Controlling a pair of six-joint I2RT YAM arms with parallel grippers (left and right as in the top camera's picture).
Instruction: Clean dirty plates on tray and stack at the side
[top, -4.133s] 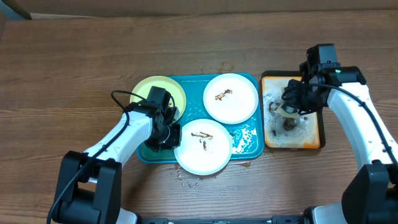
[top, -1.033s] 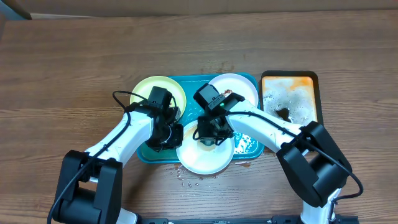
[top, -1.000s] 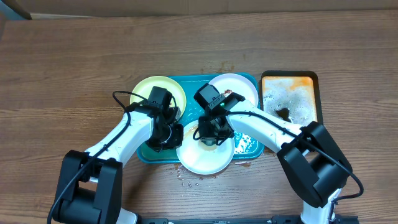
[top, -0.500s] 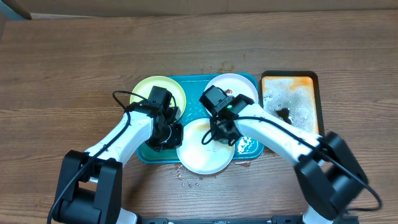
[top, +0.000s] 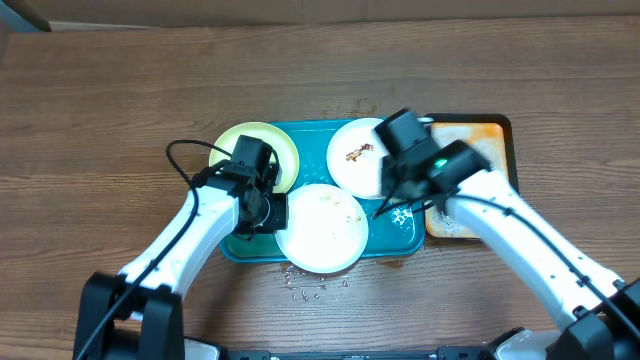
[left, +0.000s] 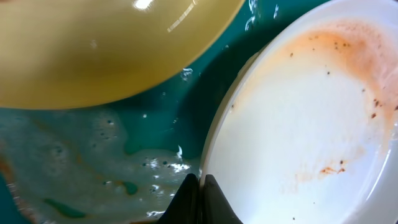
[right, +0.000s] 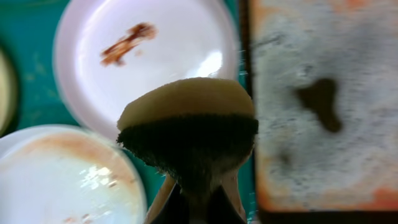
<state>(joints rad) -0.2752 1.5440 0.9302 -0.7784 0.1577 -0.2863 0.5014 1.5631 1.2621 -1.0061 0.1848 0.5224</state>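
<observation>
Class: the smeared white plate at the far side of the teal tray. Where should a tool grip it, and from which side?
Probably the raised rim of the smeared plate, from the side facing the yellow-green plate: it lies flat and shallow, so only the edge offers a pinch, bare tray shows there, and the right arm covers the opposite side.

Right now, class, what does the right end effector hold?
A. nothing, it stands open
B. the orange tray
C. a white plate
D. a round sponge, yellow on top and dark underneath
D: in the right wrist view the right end effector is shut on the round sponge, whose yellow top and dark scouring layer sit between its fingers.
</observation>
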